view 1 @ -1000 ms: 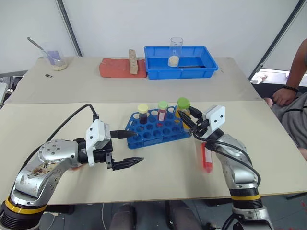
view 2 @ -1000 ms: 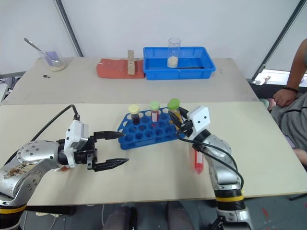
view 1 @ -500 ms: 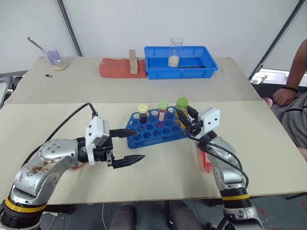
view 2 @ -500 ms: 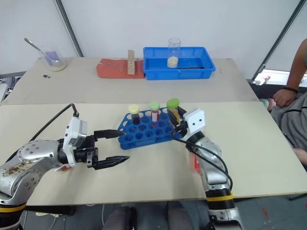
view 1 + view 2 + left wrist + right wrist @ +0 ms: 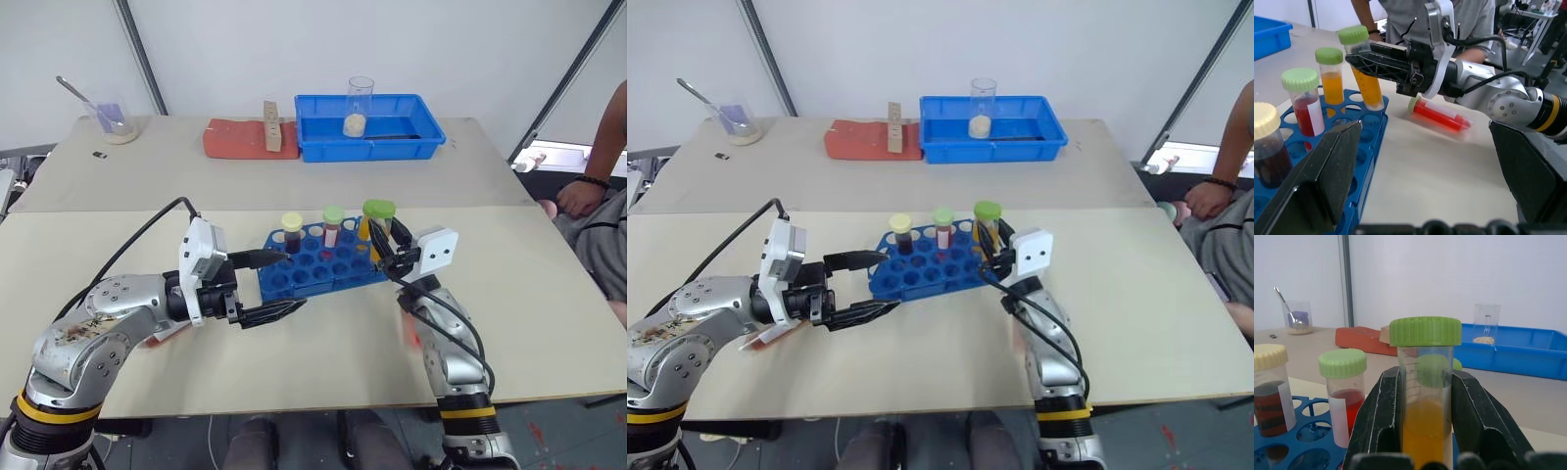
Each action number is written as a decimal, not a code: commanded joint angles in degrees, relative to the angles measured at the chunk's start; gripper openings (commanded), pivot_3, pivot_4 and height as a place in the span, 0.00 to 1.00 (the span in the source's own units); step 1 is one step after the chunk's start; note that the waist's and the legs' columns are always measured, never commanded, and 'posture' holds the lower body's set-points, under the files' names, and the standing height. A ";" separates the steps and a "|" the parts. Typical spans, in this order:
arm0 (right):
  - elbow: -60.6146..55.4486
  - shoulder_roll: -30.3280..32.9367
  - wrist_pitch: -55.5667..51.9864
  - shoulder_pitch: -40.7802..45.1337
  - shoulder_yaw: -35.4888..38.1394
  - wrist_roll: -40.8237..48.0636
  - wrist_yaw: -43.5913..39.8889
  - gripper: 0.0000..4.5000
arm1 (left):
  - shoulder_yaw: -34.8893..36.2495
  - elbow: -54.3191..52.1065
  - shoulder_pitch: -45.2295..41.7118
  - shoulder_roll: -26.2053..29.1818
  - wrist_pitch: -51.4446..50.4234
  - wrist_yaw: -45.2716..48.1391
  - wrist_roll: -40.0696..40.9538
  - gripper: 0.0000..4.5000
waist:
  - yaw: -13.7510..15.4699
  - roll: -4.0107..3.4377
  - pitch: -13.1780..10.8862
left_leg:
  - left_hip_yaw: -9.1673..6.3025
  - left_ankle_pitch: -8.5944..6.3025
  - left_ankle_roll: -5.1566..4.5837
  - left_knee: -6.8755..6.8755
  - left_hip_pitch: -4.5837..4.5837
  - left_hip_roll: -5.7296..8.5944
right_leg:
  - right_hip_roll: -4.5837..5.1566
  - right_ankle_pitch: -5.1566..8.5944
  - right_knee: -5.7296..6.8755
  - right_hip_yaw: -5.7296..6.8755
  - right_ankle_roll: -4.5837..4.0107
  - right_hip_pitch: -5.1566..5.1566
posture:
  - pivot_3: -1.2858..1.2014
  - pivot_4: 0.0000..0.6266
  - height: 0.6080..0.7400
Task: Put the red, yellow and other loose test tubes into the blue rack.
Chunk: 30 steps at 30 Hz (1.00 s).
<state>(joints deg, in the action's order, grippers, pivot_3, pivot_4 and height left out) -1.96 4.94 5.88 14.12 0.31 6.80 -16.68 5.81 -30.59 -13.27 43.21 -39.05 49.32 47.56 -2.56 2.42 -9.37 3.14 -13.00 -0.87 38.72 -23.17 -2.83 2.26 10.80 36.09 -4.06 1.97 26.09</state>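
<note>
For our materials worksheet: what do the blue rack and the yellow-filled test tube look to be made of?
Blue rack: probably moulded plastic, opaque with a slight sheen, with evenly formed round holes. Yellow-filled test tube: clear plastic by its look, though glass is possible; printed scale marks, ribbed matte green screw cap.

Left gripper moved in toward the blue rack; its open fingers now flank the rack's near-left corner instead of standing off it. Right gripper tilted, so the yellow tube it clamps stands more upright over the rack's right end.
</note>
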 commanded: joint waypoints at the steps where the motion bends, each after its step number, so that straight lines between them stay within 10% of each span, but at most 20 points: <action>1: -1.84 0.05 1.62 -1.85 -0.41 -0.66 0.76 0.22 | 1.14 -1.58 -1.86 0.59 -0.89 -0.25 1.77 1.00 | 0.10 0.00 0.00 | 0.00 0.00 0.00 0.00 -0.01 0.00 | 0.00 0.00 0.00 0.00 -0.01 0.00 | 0.52 0.24 1.00; 8: -0.34 -0.43 5.03 -2.39 -1.31 -1.30 1.08 0.22 | 0.11 -1.23 -3.44 1.05 -2.19 -0.03 1.61 1.00 | -0.01 0.00 0.00 | 0.00 0.00 0.00 0.00 0.01 0.00 | 0.00 0.05 -0.01 0.00 -0.07 0.00 | 0.52 0.24 1.00; 17: -8.69 6.12 -2.85 -6.79 0.20 1.00 -2.52 0.97 | -1.57 -1.62 -2.21 0.79 -0.90 -0.10 -1.59 1.00 | 0.07 0.00 0.00 | 0.01 0.00 0.00 0.00 -0.02 0.01 | 0.00 0.07 -0.03 -0.02 -0.11 0.00 | 0.52 0.24 1.00; 30: -48.22 26.52 -61.92 -14.18 11.63 18.88 -1.40 0.99 | -5.32 -1.52 1.83 3.88 6.45 5.97 -10.82 1.00 | 0.23 0.01 0.00 | 0.01 0.00 0.02 -0.04 0.15 -0.01 | 0.00 0.30 0.04 0.00 -0.43 -0.03 | 0.52 0.24 1.00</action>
<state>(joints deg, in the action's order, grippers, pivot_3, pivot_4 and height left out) -46.91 30.71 -47.15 -1.92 9.40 21.99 -18.90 0.64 -31.38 -11.02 46.58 -34.72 54.18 37.82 -2.34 2.43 -9.38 3.14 -13.00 -0.86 38.69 -23.04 -2.84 2.26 11.11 36.10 -4.06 1.53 26.07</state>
